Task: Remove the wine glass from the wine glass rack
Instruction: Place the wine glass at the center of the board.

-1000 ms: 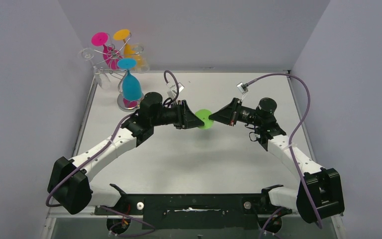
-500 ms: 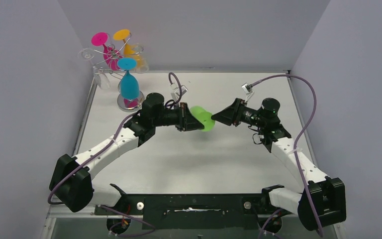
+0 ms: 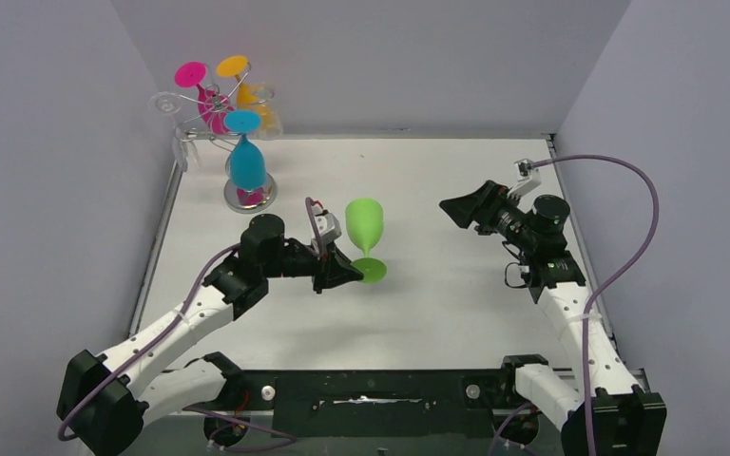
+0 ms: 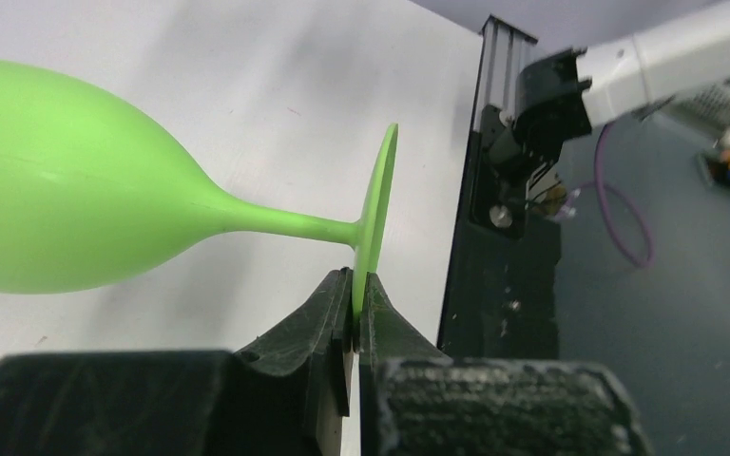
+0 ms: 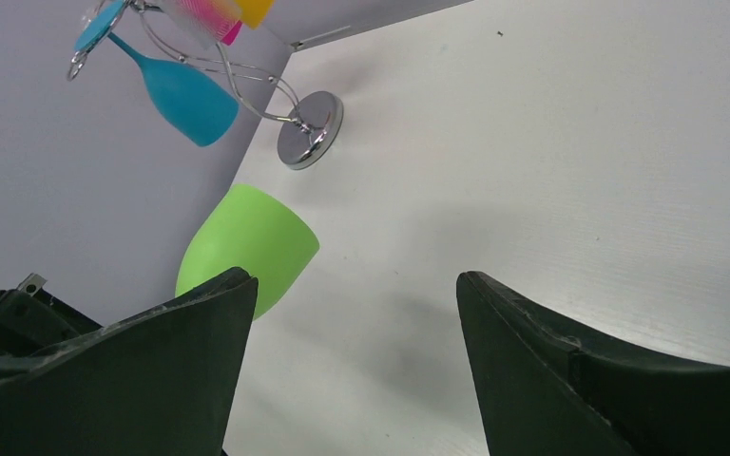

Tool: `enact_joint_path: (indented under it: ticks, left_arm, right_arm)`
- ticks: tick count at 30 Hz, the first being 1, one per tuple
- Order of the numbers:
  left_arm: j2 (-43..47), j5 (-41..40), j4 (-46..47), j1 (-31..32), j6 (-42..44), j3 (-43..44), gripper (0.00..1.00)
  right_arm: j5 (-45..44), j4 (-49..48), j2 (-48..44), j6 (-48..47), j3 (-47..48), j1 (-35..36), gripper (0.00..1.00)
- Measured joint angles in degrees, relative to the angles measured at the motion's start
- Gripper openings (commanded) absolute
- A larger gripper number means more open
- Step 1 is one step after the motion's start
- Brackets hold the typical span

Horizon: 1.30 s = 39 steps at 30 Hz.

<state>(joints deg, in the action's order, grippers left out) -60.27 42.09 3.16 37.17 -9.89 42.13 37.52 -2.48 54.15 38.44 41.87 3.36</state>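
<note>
Edgewise — glass foot (image 4: 375, 214) between left fingers (image 4: 316, 323)

white table (image 3: 456, 313) boxed by plain pale grey walls (image 3: 371, 57) on three sides; even light, soft shadows.

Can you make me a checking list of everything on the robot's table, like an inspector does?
Surface: white table, no spills seen.
Job's things: green wine glass is off the wine glass rack; blue glass, pink glass and yellow glass hang on it.
Clutter: nothing seen.
Pincers: left pincer shut on the rim of the green glass's foot; right pincer open, holding nothing.
Cables: purple cable loops above the right arm, another runs along the left arm; both apart from the glasses.
Surroundings: grey walls on three sides.
</note>
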Motion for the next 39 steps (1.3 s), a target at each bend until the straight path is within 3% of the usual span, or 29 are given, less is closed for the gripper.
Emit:
enact_joint_path:
  ticks: [4, 10, 22, 28, 33, 35, 39]
  left_arm:
    - [3.17, 2.84, -2.86, -0.04, 11.85, -2.43, 0.00]
    - [7.63, 4.26, -8.90, -0.04, 25.83, -2.45, 0.00]
    - [3.37, 0.02, -28.98, 0.02, 49.86, 3.32, 0.00]
    - [2.75, -2.34, -33.57, 0.63, 58.60, 4.76, 0.00]
    - [1.51, -7.15, -35.43, 4.17, 63.43, 5.60, 0.00]
    - [0.81, -9.79, -36.39, 4.96, 65.20, 6.05, 0.00]
    - [0.20, -15.47, -37.79, 5.18, 67.84, 6.19, 0.00]
  right_arm:
    - [4.02, 0.00, 3.43, -0.24, 0.11, 0.00, 0.77]
    - [15.15, 1.18, 15.91, 1.03, 5.16, 1.38, 0.73]
    - [28.28, 2.23, 28.17, -0.28, 22.64, 9.51, 0.68]
    - [29.11, 20.02, 38.18, -12.39, 37.90, 12.44, 0.62]
    - [28.72, 36.68, 46.64, -24.15, 49.88, 18.56, 0.38]
    - [29.31, 41.51, 48.81, -27.91, 52.06, 20.57, 0.33]
    - [31.15, 49.09, 50.01, -33.40, 52.61, 22.58, 0.38]
